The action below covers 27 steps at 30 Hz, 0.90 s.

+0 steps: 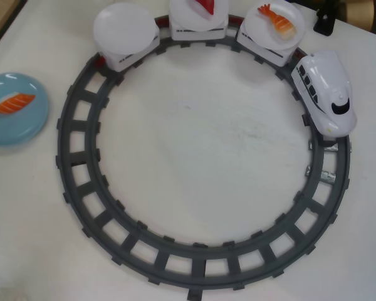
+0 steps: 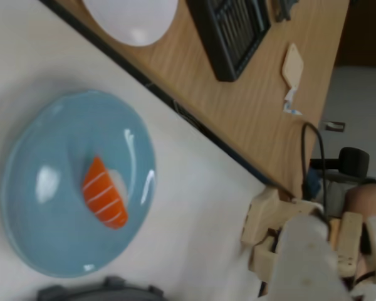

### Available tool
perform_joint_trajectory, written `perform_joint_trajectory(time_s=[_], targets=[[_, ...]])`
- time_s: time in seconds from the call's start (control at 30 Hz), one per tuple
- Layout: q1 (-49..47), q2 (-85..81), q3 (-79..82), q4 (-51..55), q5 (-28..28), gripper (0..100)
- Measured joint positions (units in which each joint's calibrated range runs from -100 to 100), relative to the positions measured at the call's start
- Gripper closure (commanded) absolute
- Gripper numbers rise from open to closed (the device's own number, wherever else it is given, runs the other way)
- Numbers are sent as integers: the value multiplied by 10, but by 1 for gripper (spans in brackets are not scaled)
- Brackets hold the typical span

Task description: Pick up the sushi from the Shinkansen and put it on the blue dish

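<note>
The orange, white-striped sushi (image 1: 12,103) lies flat on the blue dish (image 1: 25,128) at the table's left edge in the overhead view. The wrist view looks down on the same sushi (image 2: 104,192), near the middle of the blue dish (image 2: 44,232). The white Shinkansen (image 1: 326,92) stands on the right side of the track loop, its cars trailing along the top. No gripper shows in the overhead view. In the wrist view, blurred white and beige gripper parts (image 2: 304,251) fill the lower right corner, well apart from the dish. I cannot make out the jaws.
A grey oval track (image 1: 194,266) rings the table's middle. Three cars carry white plates: a bare one (image 1: 123,28), one with a dark red piece (image 1: 205,6) and one with a shrimp (image 1: 277,19). A wooden desk with a black slatted tray borders the table.
</note>
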Motion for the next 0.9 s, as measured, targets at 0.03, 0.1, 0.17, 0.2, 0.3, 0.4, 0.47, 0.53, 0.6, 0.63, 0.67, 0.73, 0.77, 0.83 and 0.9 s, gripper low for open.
perform_joint_trajectory(time_s=[0.03, 0.1, 0.17, 0.2, 0.3, 0.4, 0.47, 0.53, 0.6, 0.63, 0.67, 0.73, 0.77, 0.83, 0.9], targets=[[0, -19, 34, -9, 0, 81], [0, -57, 95, -23, 0, 81], [5, -94, 154, -35, 0, 81], [11, -111, 180, -43, 0, 81], [32, -158, 252, -61, 0, 82], [33, -200, 315, -62, 0, 81], [34, -228, 352, -62, 0, 81], [38, -255, 385, -62, 0, 81], [39, -281, 414, -62, 0, 81], [38, -294, 430, -62, 0, 81], [36, -306, 446, -62, 0, 81], [35, -328, 477, -62, 0, 81], [35, -340, 491, -62, 0, 81], [35, -362, 515, -62, 0, 81], [34, -381, 539, -62, 0, 81]])
